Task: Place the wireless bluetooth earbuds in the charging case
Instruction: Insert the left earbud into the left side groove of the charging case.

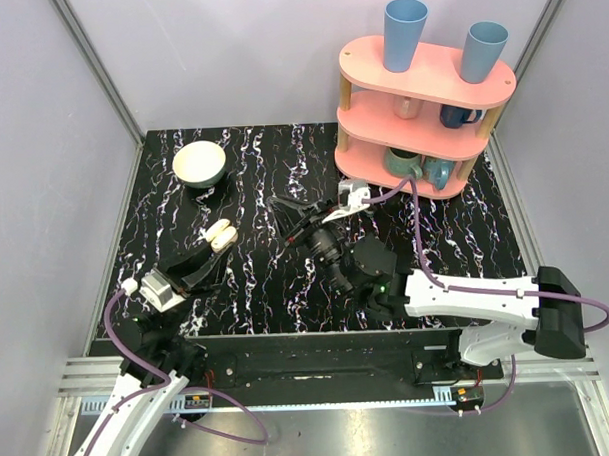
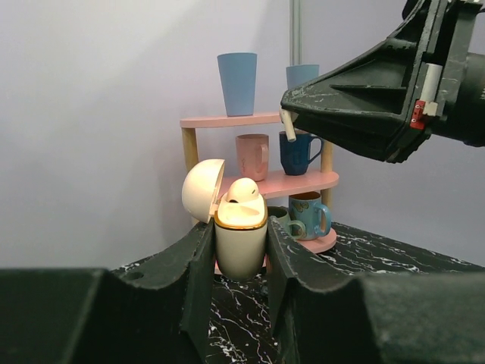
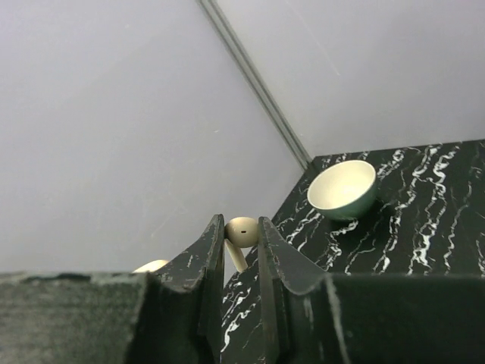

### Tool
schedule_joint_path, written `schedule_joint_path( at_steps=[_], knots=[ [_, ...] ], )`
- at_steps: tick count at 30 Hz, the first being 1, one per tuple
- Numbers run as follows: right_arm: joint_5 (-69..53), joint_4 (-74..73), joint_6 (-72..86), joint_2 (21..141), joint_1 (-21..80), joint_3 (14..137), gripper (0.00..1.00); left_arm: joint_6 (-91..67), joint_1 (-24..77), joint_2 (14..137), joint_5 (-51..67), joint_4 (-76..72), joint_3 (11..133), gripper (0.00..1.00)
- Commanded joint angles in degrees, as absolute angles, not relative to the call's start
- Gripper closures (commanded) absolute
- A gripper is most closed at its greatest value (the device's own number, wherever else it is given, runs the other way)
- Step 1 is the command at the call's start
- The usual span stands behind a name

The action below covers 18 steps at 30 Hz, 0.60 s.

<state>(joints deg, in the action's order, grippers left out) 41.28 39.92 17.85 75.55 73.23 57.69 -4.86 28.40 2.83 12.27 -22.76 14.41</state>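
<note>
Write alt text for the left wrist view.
The left gripper clamps the open case upright, its lid swung left and one earbud sitting in it. At the upper right, the right gripper pinches the second earbud, stem pointing down. A pink shelf with cups stands behind.

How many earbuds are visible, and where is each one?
2. The first earbud sits in the open case, which the left gripper holds. The second earbud is pinched in the right gripper, apart from the case.
</note>
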Motion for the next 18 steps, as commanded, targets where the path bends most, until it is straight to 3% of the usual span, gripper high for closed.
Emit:
schedule_joint_path(
  at_steps=[1,18],
  knots=[
    [40.8,50.8,10.7,78.1,75.3,60.6,0.87,-6.2,28.0,3.4,12.4,-27.1,14.3,1.0],
    [34.0,58.6,5.5,84.9,79.9,64.2,0.88,-7.6,28.1,4.4,11.3,-27.9,13.4,1.0]
  ],
)
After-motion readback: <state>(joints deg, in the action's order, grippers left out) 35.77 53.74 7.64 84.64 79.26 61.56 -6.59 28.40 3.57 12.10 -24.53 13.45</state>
